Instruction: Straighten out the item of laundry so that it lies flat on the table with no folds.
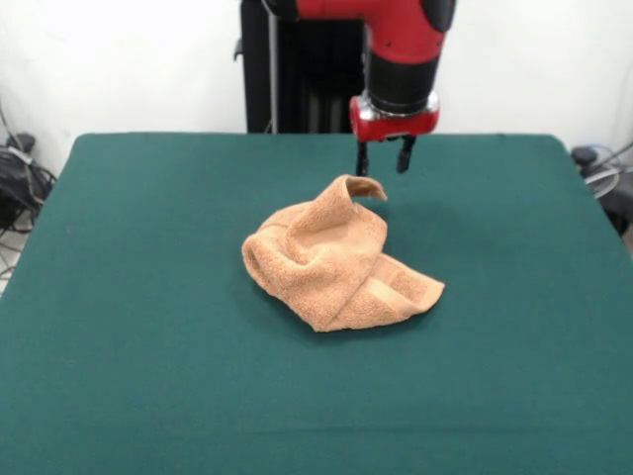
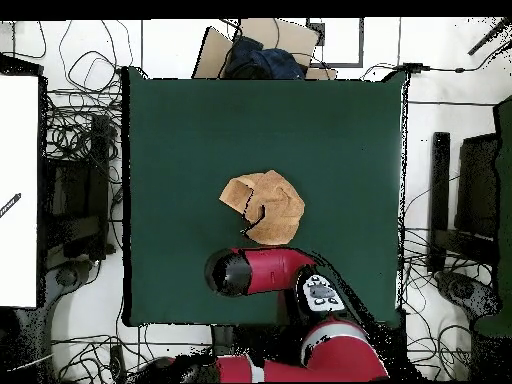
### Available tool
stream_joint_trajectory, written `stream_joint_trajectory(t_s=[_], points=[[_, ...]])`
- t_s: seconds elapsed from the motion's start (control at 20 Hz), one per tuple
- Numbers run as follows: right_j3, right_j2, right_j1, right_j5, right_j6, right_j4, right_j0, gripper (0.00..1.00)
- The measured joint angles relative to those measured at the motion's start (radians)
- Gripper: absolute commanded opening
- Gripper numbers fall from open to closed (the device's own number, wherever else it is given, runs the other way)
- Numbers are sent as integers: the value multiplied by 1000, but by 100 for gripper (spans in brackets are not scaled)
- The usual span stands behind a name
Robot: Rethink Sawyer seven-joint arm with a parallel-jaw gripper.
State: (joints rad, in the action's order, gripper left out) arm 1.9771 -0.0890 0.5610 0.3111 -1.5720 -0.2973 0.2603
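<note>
Green table [image 1: 119, 327], crumpled towel [image 1: 331, 262] under parted end effector [image 1: 384, 158]

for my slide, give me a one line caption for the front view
Open pincer hangs just above a raised corner of the crumpled towel on the green table.

The towel [image 1: 334, 259] lies crumpled on the worktop [image 1: 119, 327], near its middle in the front view. One corner of it stands up at the heap's twelve o'clock side, and a flatter lobe reaches out toward four o'clock. The hand [image 1: 384, 158] hangs above the worktop at about one o'clock from the towel, just beyond the raised corner and apart from it, fingers parted. In the overhead view the towel [image 2: 264, 206] sits near the worktop's [image 2: 170, 130] centre, and the arm [image 2: 262, 271] lies at its six o'clock.
</note>
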Motion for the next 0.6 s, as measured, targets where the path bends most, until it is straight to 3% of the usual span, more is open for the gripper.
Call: stream_joint_trajectory(t_s=[0.6], points=[[35,2,22,-48,-1,32,30,100]])
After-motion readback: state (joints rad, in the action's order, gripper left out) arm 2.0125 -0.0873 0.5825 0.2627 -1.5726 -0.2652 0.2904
